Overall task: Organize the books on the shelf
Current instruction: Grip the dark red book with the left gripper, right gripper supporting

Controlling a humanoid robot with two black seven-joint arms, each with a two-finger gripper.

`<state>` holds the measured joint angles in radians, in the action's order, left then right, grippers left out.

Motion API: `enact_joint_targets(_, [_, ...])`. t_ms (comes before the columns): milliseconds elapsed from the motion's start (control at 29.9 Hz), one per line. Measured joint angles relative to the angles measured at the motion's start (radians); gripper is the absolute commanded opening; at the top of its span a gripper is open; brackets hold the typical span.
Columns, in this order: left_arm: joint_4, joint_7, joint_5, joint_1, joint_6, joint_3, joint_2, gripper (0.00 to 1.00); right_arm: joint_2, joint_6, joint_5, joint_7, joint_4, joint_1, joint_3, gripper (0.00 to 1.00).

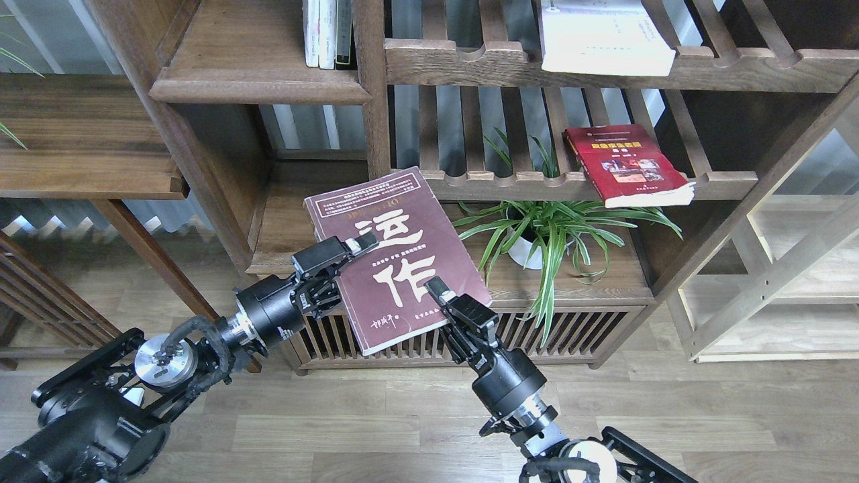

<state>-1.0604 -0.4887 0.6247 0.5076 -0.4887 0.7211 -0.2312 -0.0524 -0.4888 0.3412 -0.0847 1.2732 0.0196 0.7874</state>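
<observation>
The dark maroon book [396, 258] with large white characters is held tilted in the air in front of the bookcase. My left gripper [349, 253] is shut on its left edge. My right gripper [439, 298] is shut on its lower right edge. The bright red book [627, 164] lies flat on a slatted rack at the right. The thick white book [604, 37] lies on the slatted rack above it. The shelf [255, 84], a solid dark-brown board with a rounded lip, is at the upper left, above the maroon book.
Thin white- and dark-spined books [327, 33] stand at the shelf's right end against an upright post [372, 100]. A potted spider plant [543, 231] sits on the lower board right of the maroon book. A low side table [87, 154] stands at the left.
</observation>
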Motion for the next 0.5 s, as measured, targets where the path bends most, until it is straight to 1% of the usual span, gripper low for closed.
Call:
enact_joint_targets(100, [0.000, 0.000, 0.000, 0.000, 0.000, 0.000, 0.000, 0.43, 0.009, 0.000, -0.003, 0.000, 0.000, 0.002, -0.002, 0.05])
enact_joint_targets(234, [-0.011, 0.000, 0.000, -0.004, 0.000, 0.003, -0.001, 0.32, 0.012, 0.000, -0.005, 0.000, 0.001, 0.002, -0.003, 0.05])
enact_joint_targets(301, [-0.013, 0.000, 0.001, -0.007, 0.000, 0.003, 0.000, 0.24, 0.012, 0.000, -0.006, 0.000, 0.001, 0.002, -0.004, 0.05])
enact_joint_targets(334, [-0.014, 0.000, 0.001, -0.008, 0.000, 0.003, 0.001, 0.19, 0.013, 0.000, -0.006, 0.000, 0.001, 0.002, -0.004, 0.05])
enact_joint_targets(368, [-0.014, 0.000, 0.001, -0.010, 0.000, 0.003, 0.003, 0.08, 0.013, 0.000, -0.006, 0.000, 0.001, 0.004, -0.004, 0.05])
enact_joint_targets(401, [-0.014, 0.000, 0.001, -0.011, 0.000, 0.003, 0.006, 0.03, 0.014, 0.000, -0.006, 0.000, 0.002, 0.007, -0.004, 0.05])
enact_joint_targets(501, [-0.015, 0.000, 0.016, -0.015, 0.000, 0.002, 0.010, 0.02, 0.014, 0.000, -0.007, 0.000, 0.003, 0.010, -0.004, 0.05])
